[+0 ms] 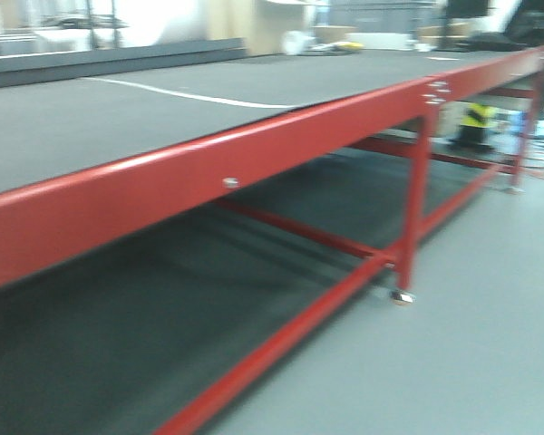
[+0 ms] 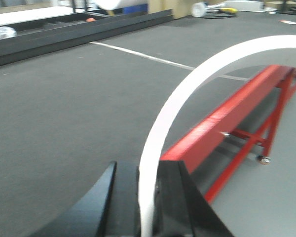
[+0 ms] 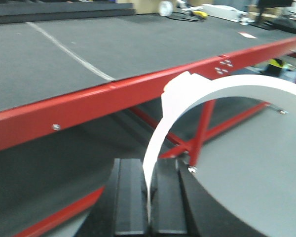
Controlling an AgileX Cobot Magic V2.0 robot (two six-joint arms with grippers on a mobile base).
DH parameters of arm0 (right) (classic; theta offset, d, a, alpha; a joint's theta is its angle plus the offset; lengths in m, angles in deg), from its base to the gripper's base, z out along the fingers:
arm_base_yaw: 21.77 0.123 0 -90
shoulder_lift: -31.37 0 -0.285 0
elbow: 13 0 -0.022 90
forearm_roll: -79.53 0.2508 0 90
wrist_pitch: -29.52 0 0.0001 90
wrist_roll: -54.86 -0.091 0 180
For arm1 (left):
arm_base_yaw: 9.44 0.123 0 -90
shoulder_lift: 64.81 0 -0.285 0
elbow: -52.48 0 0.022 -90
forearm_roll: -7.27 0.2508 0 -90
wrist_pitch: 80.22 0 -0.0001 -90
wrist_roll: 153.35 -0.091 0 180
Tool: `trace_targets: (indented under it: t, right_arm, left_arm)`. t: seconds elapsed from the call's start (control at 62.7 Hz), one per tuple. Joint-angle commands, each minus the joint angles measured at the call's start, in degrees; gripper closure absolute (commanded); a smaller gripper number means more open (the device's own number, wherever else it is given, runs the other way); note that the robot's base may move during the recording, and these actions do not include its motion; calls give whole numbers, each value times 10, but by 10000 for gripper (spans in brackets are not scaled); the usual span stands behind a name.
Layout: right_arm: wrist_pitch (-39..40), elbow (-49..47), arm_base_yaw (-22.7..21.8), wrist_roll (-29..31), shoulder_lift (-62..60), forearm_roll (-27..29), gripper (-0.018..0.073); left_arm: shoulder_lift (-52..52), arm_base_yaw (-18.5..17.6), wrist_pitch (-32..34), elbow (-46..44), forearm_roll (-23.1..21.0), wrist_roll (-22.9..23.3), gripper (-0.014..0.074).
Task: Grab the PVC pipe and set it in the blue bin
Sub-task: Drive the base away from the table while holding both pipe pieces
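Dark grey matting covers a long table (image 1: 254, 172) with a red metal frame, seen in a blurred workshop. PVC pipe (image 2: 158, 133) shows in the left wrist view as a thin white arc rising from the left gripper (image 2: 138, 197), whose black fingers (image 2: 172, 197) are closed against its wall. The right wrist view shows a similar white arc (image 3: 155, 148) with a ragged upper end, pinched narrowly between the fingers (image 3: 130, 192) of the right gripper (image 3: 150, 197). Whether both hold one piece cannot be told. Both grippers hang just off the table's red edge. A white line (image 1: 190, 93) crosses the matting. A metal levelling foot sits under one table leg.
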Motion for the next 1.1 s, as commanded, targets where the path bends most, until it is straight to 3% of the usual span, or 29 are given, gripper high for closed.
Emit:
trace_targets:
  t: [0.0, 1.085]
  right_arm:
    - [23, 1, -2, 0, -3, -6, 713]
    - [23, 1, -2, 0, -3, -6, 713]
  left_arm:
    - [-3, -2, 16, -1, -3, 2, 707]
    - [-3, -2, 16, -1, -3, 2, 707]
